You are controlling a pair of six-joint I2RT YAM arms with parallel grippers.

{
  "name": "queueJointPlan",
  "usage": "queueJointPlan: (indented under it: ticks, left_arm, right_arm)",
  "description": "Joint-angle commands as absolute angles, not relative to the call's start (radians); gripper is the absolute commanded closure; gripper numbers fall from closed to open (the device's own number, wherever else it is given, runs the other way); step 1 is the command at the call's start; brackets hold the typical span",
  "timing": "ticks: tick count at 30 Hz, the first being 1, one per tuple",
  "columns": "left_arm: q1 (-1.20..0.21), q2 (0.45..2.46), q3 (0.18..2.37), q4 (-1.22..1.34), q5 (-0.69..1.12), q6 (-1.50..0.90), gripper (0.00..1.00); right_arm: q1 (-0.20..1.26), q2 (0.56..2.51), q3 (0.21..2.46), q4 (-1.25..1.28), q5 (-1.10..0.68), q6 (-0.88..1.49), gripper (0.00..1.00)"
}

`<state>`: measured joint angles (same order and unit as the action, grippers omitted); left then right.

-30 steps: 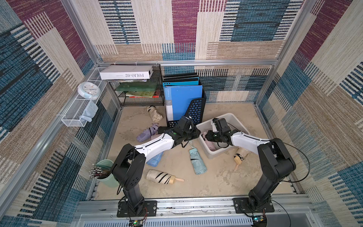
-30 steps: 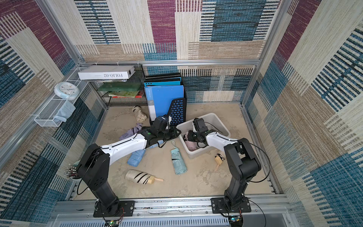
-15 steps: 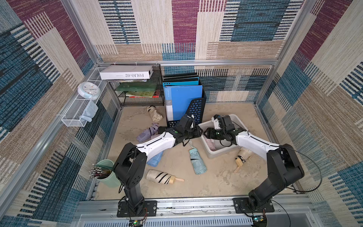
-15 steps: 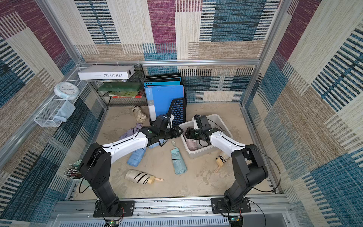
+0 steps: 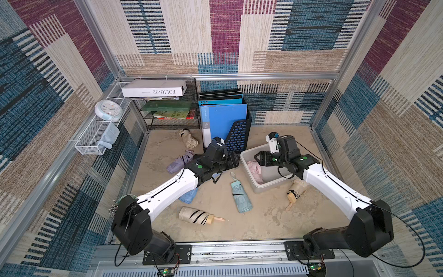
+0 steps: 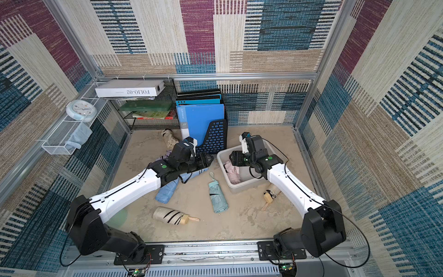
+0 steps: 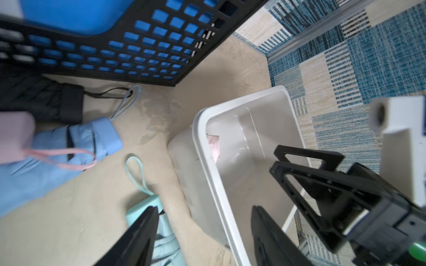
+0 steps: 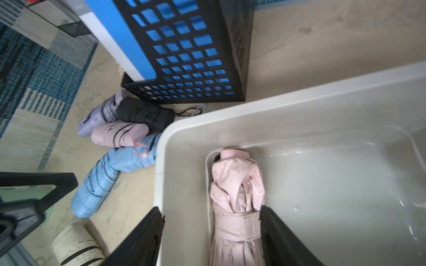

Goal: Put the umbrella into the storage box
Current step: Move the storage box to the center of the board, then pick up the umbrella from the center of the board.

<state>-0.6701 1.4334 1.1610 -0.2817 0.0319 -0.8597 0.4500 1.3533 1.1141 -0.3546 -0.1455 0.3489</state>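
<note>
Pink umbrella lies flat inside the storage box, lengthwise vs one long wall w/ its cap end at a corner, prob so the rest of the tub stays free for more. Right claw hangs well above it, jaws spread, not pinching. It reads as a drop done, w/ the umbrella resting on the box floor by its own weight. Left claw is also wide apart & empty, poised over the box's rim and the mint umbrella beside it on the bench, likely the next pick. Others wait outside: blue umbrella, striped pink umbrella & black umbrella bunched left of the box, by the file holder. Cream striped umbrella & wooden-handled umbrella lie nearer the arm bases.
</note>
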Motion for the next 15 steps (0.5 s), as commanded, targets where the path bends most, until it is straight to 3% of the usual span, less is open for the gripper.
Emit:
queueJointPlan:
  ticks: [1,15]
  left_arm:
    - [-0.667,1.320,1.088,-0.477,-0.087,-1.023,0.32]
    - [-0.607,0.803,0.765,-0.734,-0.249,-1.194,0.30]
  right_arm:
    - [0.500,1.308,1.129,-0.372,-0.184,0.288,0.29]
    - [0.938,1.277,1.009,-0.268,-0.242,-0.021,0.29]
